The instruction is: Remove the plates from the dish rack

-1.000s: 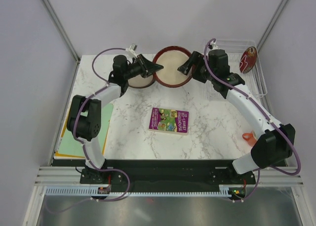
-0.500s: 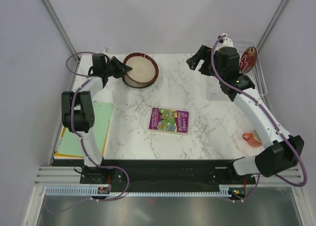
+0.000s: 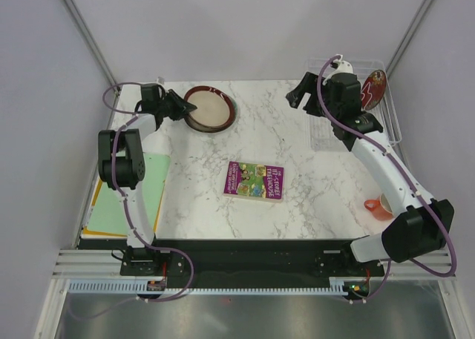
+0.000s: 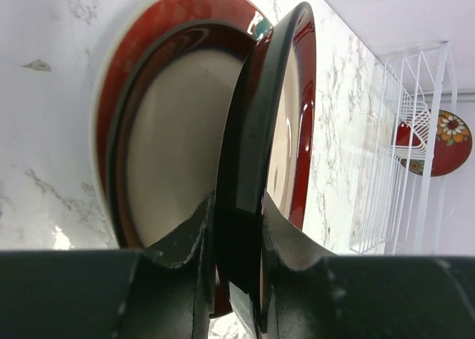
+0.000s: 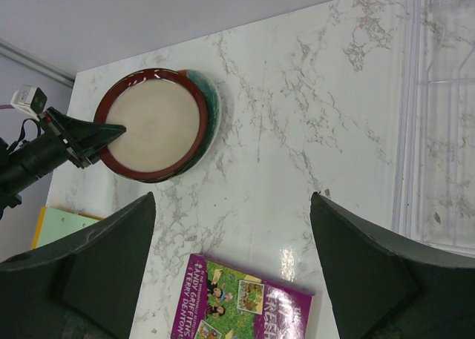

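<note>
Your left end effector [image 3: 180, 105] is clenched on the rim of the brown, cream-centred plate [image 3: 210, 107], which tilts over the coral-red plate [image 4: 159, 12] at the far left of the worktop [image 3: 297, 153]. Your right end effector [image 3: 298, 94] hangs released beside the dish rack [image 3: 387, 131], where the red-patterned plate [image 3: 372, 89] stands upright. A purple book [image 3: 254, 181] lies mid-worktop, and an orange cup [image 3: 375, 205] sits near the right edge.

Bright, even light from above; faint shadows on the bench [image 3: 297, 153]; glare streaks the brown plate [image 4: 260, 131].
</note>
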Tool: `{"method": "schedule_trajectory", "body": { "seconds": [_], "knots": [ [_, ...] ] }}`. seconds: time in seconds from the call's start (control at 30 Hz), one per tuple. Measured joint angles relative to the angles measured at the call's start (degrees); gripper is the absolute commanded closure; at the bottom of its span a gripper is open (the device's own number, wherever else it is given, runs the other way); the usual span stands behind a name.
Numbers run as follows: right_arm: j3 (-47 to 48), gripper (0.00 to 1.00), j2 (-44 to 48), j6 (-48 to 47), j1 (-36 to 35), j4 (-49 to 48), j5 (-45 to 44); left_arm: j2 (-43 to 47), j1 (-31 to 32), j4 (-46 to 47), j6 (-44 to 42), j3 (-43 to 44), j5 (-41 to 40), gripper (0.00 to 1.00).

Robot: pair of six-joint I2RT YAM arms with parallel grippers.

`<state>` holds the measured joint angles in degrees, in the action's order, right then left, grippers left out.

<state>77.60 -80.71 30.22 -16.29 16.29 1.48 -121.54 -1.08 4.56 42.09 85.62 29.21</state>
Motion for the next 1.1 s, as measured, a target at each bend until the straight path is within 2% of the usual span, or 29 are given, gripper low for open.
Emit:
{"method": "schedule_trajectory", "body": {
  "seconds": [0.1,0.2,0.23,0.33,0.5,0.53,0.9,1.1],
  "knots": [
    [-0.6,0.09,0.0,-0.1,0.6,0.0,0.0,-0.6,-0.6,0.0,0.0,0.0,0.0,0.98],
    [-1.1,0.09,0.0,-0.2,1.1,0.0,0.1,-0.7,-1.1,-0.2,0.0,0.0,0.3,0.85],
    [-1.1,0.09,0.0,-0.3,1.3,0.1,0.2,-0.7,-1.1,-0.3,0.0,0.2,0.3,0.72],
    [-1.1,0.09,0.0,-0.6,1.9,0.1,0.2,-0.7,-1.1,-0.8,0.0,0.4,0.5,0.56],
    [-0.5,0.08,0.0,-2.5,3.9,1.6,-0.5,-0.9,-1.1,-2.4,-0.5,0.7,1.0,0.45],
    [0.0,0.08,0.0,-3.0,4.2,2.1,-1.0,-1.1,-1.1,-2.7,-0.6,0.7,1.1,0.16],
    [3.6,0.08,0.0,-6.4,7.1,4.4,-3.8,-1.6,-1.0,-5.6,-2.8,2.6,2.4,0.06],
    [8.6,0.07,-0.3,-11.0,7.9,8.7,-12.8,-1.6,-0.4,-11.5,-6.3,5.6,-0.2,0.02]
  ]
}}
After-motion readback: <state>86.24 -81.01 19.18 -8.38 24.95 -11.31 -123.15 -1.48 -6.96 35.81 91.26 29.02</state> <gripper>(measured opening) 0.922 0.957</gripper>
